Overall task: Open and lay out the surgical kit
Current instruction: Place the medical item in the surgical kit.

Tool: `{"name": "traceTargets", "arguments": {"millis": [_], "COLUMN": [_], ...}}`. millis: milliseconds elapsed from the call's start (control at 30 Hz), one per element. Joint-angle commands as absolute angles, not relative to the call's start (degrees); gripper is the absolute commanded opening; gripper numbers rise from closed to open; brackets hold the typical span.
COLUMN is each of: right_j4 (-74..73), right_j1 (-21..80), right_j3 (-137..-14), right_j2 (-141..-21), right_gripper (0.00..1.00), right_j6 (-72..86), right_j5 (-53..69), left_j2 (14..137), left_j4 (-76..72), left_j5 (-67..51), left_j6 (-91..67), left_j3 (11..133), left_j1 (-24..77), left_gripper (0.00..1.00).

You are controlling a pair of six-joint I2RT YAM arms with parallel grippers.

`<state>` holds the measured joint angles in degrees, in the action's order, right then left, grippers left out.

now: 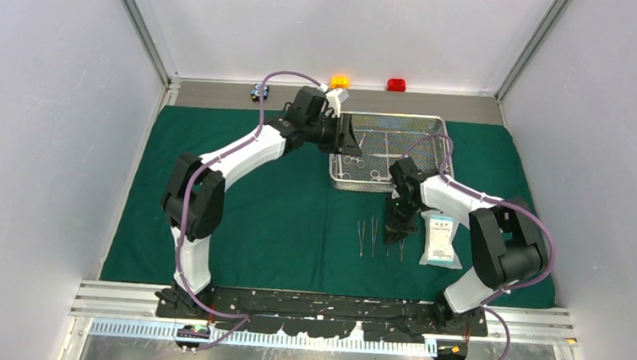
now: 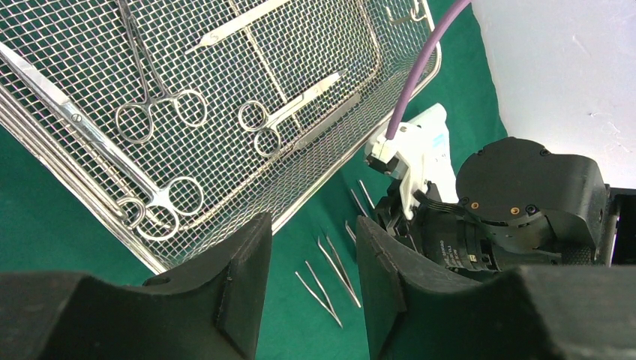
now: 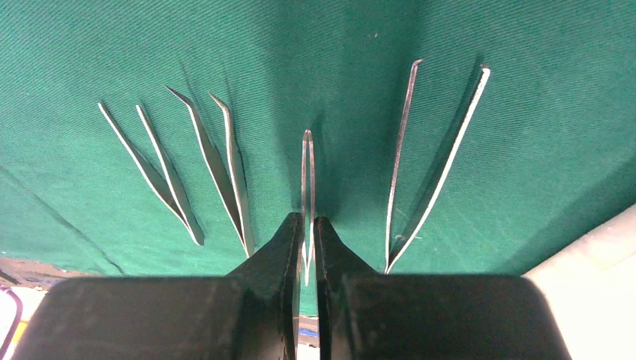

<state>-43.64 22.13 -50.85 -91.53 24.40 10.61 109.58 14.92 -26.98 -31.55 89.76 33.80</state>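
Pinching tweezers [image 3: 307, 172] in right fingers [image 3: 279, 259] on green cloth [image 3: 150, 60], left fingers [image 2: 240, 281] half-open, empty, by mesh tray [image 2: 75, 37]

Top view behind arms [image 1: 241, 149], left wrist over tray [image 2: 67, 45], right wrist close on tweezers [image 3: 212, 161], shared by all

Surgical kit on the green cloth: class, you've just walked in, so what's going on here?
The green cloth is spread flat. The right gripper is shut on a pair of tweezers, in line with three other pairs lying on the cloth, next to the white-blue packet. The left gripper hangs open by the edge of the wire-mesh tray, which holds scissors and forceps not yet laid out.
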Motion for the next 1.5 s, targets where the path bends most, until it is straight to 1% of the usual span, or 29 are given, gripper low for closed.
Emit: {"name": "traceTargets", "arguments": {"millis": [0,233,500,733,1467], "right_j4": [-43.0,-43.2,-43.2,-43.4,-44.1], "right_j1": [22.5,22.5,22.5,22.5,22.7], "right_j3": [-52.3,-52.2,-52.2,-52.2,-51.9], "right_j2": [-91.6,-91.6,-91.7,-91.5,-90.5], "right_gripper": [0.07,0.12,0.14,0.18,0.21], "right_j6": [24.9,24.8,24.8,24.8,24.7], "right_j5": [9.9,9.8,10.0,10.1,10.2], "left_j2": [106.5,106.3,106.3,106.6,106.6], "left_j4": [13.6,13.5,13.6,13.5,13.8], "left_j5": [-27.8,-27.7,-27.7,-27.6,-27.5], "left_j6": [-32.3,-32.4,-32.5,-32.9,-33.1], "left_j3": [89.6,89.5,89.6,89.7,90.1], "left_j1": [34.0,34.0,34.0,33.9,34.0], "left_gripper": [0.47,0.47,0.47,0.47,0.47]}}
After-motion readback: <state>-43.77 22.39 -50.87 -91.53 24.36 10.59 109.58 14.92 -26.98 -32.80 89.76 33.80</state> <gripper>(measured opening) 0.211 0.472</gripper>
